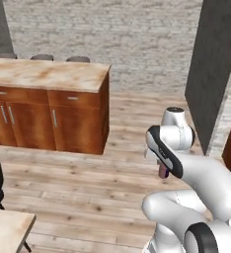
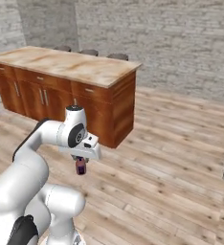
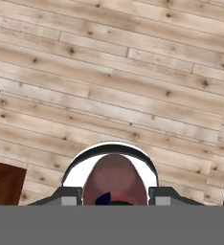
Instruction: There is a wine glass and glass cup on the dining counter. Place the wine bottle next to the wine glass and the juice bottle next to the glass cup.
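Juice bottle (image 3: 115, 179): rounded, smooth, dull maroon body seen end-on in the hand view, pressed between the two finger tips; in the right base view (image 2: 80, 167) it hangs as a small dark reddish stub under the hand, above the floor.
Gripper (image 2: 80, 165): jaws pinching the juice bottle from both sides; white boxy hand above it, pointing down. In the left base view it sits behind the forearm (image 1: 163, 171), with a sliver of maroon showing.
Arm (image 1: 186, 173): glossy white rounded segments with dark bands at the joints, folded back on itself over the floor.
Floor (image 3: 114, 81): pale wood planks with dark knots and fine grain, laid in long staggered strips.
Dining counter (image 2: 75, 64): long slab with a beige-orange marbled stone top, matte and mottled; base of reddish-brown wood with flat doors, drawers and slim metal handles. It stands well apart from the gripper, ahead and to the left.
Stools (image 1: 42, 57): rounded grey tops just showing behind the far edge of the counter.
Wall (image 1: 117, 39): rough grey-white brick.
Pillar (image 1: 211, 69): plain dark grey block at the right of the left base view.
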